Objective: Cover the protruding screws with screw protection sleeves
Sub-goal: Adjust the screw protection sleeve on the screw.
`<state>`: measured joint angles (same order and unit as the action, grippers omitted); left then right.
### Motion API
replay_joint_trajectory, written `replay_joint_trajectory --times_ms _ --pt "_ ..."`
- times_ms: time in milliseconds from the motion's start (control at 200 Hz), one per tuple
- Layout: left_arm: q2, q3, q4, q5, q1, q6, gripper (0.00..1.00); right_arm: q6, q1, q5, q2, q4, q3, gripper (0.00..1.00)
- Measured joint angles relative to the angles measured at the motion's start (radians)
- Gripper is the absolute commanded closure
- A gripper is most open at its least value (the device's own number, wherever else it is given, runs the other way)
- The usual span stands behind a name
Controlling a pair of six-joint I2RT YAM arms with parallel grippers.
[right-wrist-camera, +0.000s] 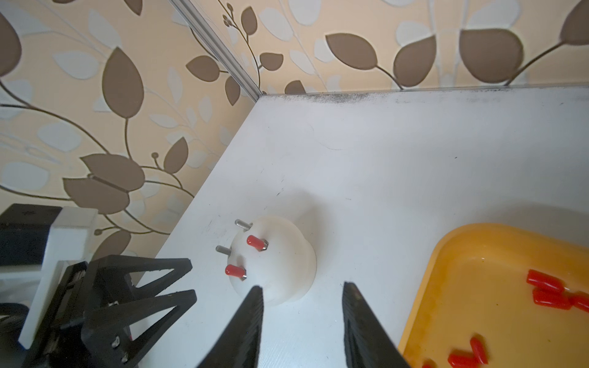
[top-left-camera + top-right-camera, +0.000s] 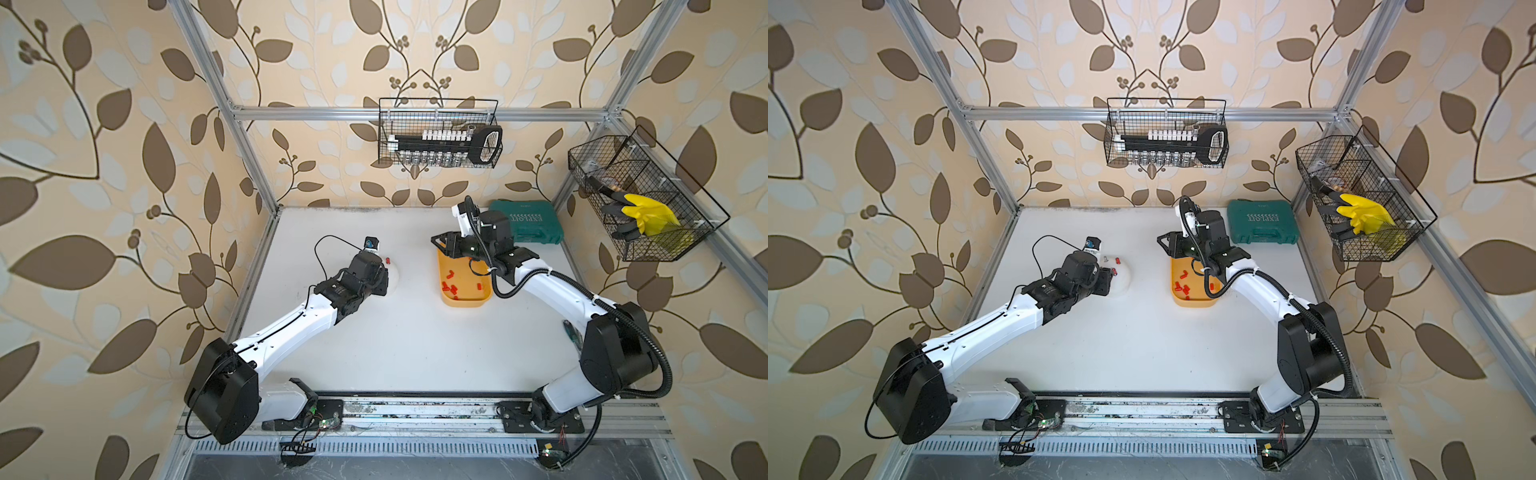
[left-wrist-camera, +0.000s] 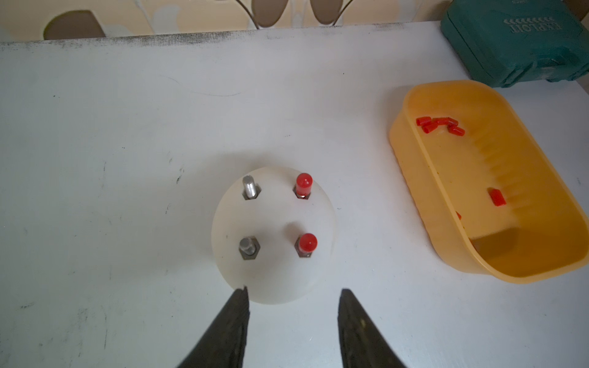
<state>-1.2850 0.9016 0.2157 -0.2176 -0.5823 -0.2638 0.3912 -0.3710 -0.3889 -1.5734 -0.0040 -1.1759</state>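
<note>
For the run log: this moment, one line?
capped screws: two | bare screws: two | left gripper: open, at dome | right gripper: open

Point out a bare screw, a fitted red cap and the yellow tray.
Bare screw [image 3: 249, 186]: left wrist view, its grey shaft.
Red cap [image 3: 303, 183]: left wrist view, its rounded side.
Yellow tray [image 3: 420, 178]: left wrist view, its outer wall.

Bare metal screws [image 3: 250, 188]; glossy red sleeves [image 3: 303, 184], seemingly plastic.
</note>
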Motion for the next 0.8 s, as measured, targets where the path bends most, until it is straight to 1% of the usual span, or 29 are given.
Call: replay_joint_trajectory --times_ms 185,465,630,800 --pt "-0.018 0.0 -0.004 -0.009 0.0 0.003 0.52 -0.003 -0.002 0.0 0.0 0.0 0.0 0.57" --pt "-0.117 0.008 -0.001 -0.03 0.0 0.003 0.53 -0.008 -0.002 0.0 0.007 0.002 0.005 0.57" --pt "-0.108 0.009 -0.002 -0.031 0.0 0.003 0.52 -0.014 -0.002 0.0 0.011 0.005 0.005 0.57" --pt "-0.051 0.021 0.007 -0.031 0.0 0.005 0.51 -0.015 -0.002 0.0 0.011 0.008 0.007 0.57"
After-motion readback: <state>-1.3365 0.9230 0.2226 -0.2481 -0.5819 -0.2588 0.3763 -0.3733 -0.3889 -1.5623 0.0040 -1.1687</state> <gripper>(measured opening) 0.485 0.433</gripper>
